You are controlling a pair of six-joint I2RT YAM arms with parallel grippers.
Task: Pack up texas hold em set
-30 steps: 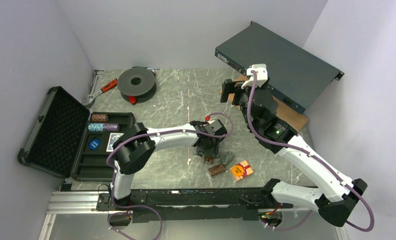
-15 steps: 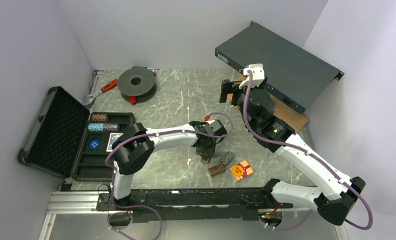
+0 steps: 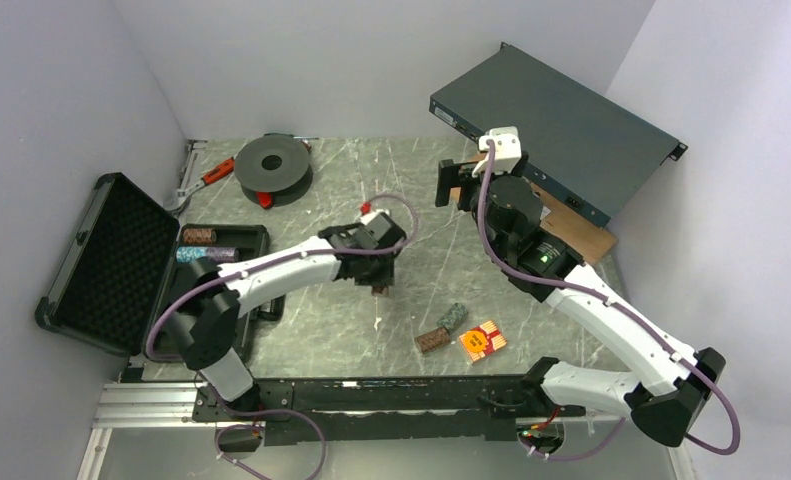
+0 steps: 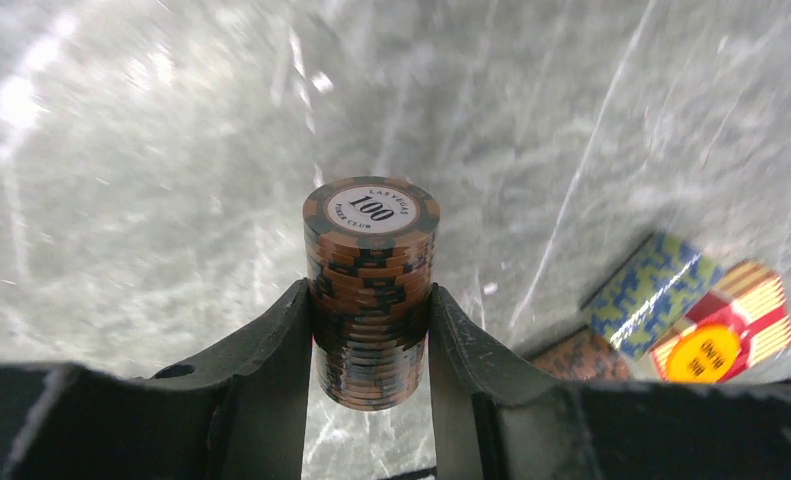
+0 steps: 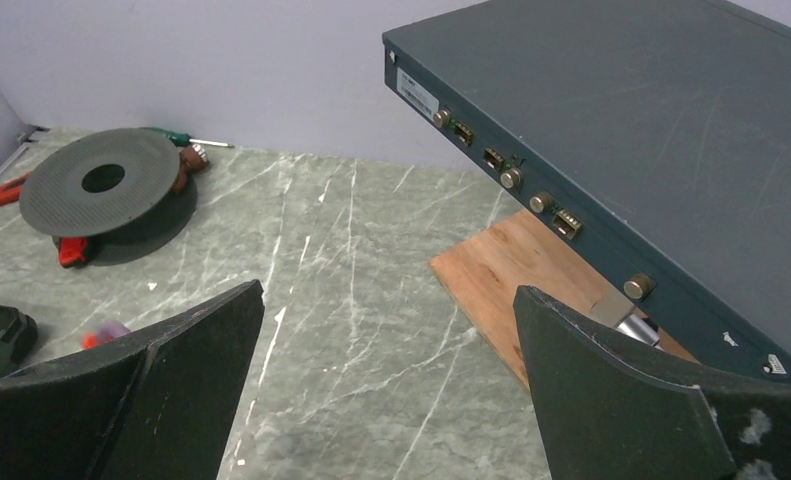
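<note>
My left gripper (image 3: 379, 287) is shut on a brown poker-chip stack (image 4: 371, 270), held off the marble table, its top chip marked 100. The black briefcase (image 3: 106, 260) lies open at the left with its foam-lined lid back. Its base holds a brown stack (image 3: 199, 236) and a purple stack (image 3: 207, 254). My left arm covers part of the base. On the table to the right lie another brown stack (image 3: 432, 340), a green stack (image 3: 453, 317) and a red-and-yellow card deck (image 3: 482, 340). My right gripper (image 5: 388, 293) hangs open and empty over bare table at the back.
A black round spool (image 3: 274, 165) and a red-handled tool (image 3: 211, 172) lie at the back left. A large dark-grey metal box (image 3: 556, 130) rests tilted on a wooden board (image 5: 521, 275) at the back right, close to my right gripper.
My left gripper closed on the brown chip stack, lifted it and carried it left toward the briefcase. The right arm edged slightly left.
</note>
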